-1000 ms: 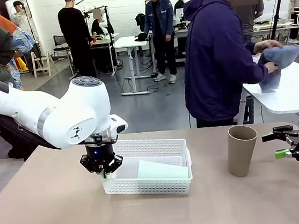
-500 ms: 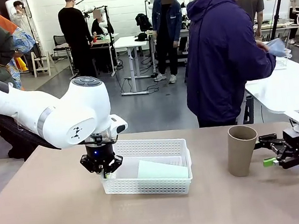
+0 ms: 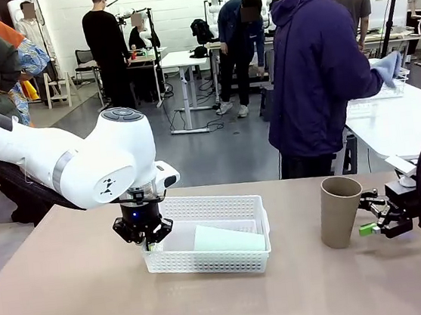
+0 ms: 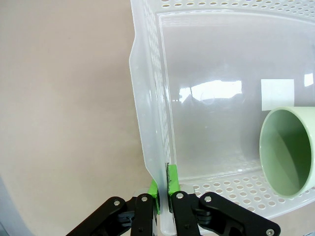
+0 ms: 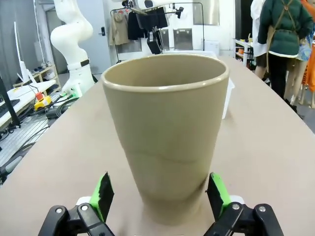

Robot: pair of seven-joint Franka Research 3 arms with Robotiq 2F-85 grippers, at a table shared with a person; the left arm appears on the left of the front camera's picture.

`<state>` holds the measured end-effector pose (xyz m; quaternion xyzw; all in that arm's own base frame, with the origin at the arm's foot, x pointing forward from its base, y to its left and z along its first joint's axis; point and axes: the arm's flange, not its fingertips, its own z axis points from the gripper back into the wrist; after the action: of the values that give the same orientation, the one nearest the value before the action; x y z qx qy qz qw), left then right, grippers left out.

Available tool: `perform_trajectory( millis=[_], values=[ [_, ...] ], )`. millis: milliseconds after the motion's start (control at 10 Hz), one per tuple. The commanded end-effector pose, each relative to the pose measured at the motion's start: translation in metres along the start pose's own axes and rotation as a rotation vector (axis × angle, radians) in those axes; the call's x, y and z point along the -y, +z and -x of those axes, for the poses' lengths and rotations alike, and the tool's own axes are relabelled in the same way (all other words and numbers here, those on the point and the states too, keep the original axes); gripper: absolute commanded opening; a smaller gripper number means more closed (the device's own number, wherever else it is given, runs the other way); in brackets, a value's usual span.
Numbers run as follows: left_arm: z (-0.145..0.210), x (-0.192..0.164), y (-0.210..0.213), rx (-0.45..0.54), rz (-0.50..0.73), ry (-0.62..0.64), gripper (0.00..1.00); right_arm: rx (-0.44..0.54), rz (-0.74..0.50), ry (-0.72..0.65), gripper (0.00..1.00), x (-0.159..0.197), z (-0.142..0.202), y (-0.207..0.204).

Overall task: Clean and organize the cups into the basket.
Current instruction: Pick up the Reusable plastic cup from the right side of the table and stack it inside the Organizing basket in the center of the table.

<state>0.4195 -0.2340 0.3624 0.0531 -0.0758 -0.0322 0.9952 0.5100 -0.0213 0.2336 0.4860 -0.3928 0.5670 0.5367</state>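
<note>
A tan bench (image 3: 76, 310) runs across the front view. Beyond its far edge stands a person (image 3: 315, 77) in a dark blue hooded jacket, turned towards a white table (image 3: 412, 123) at the right and holding a pale blue cloth (image 3: 390, 67). More people and desks fill the room behind.

On the bench, left of centre, sits the white lattice-sided basket (image 3: 207, 260). The mint green cup (image 3: 227, 239) lies on its side inside it, towards the right end. Well to the right of the basket, the tan cup (image 3: 340, 211) stands upright on the bare bench, with open bench all around it.

The left arm reaches in from the left, wrist pointing straight down. The left hand (image 3: 149, 245) is closed on the basket's left wall near the front corner. In the left wrist view the left hand (image 4: 162, 189) pinches that thin wall (image 4: 147, 123) between its green pads, and the mint cup's open mouth (image 4: 290, 152) shows at the right.

The right arm comes in low from the right, held level. The right hand (image 3: 367, 214) is wide open, fingertips just beside the tan cup's right side. In the right wrist view the right hand (image 5: 161, 194) has one pad on either side of the cup's (image 5: 165, 132) lower body, with gaps visible.
</note>
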Motion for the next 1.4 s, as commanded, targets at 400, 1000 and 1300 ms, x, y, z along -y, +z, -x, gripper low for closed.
perform_trajectory(
  millis=[400, 1000, 1300],
  values=[
    [0.001, 0.0, -0.002, 0.002, -0.007, -0.014, 0.0, 0.044, -0.027, -0.03, 1.0, 0.03, -0.008, -0.032],
    [0.001, 0.0, -0.002, 0.002, -0.007, -0.014, 0.0, 0.038, -0.077, -0.012, 0.35, 0.028, -0.005, -0.031],
    [0.001, 0.0, -0.002, 0.002, -0.007, -0.014, 0.0, 0.054, -0.04, -0.074, 0.0, -0.002, -0.044, -0.028]
  ],
)
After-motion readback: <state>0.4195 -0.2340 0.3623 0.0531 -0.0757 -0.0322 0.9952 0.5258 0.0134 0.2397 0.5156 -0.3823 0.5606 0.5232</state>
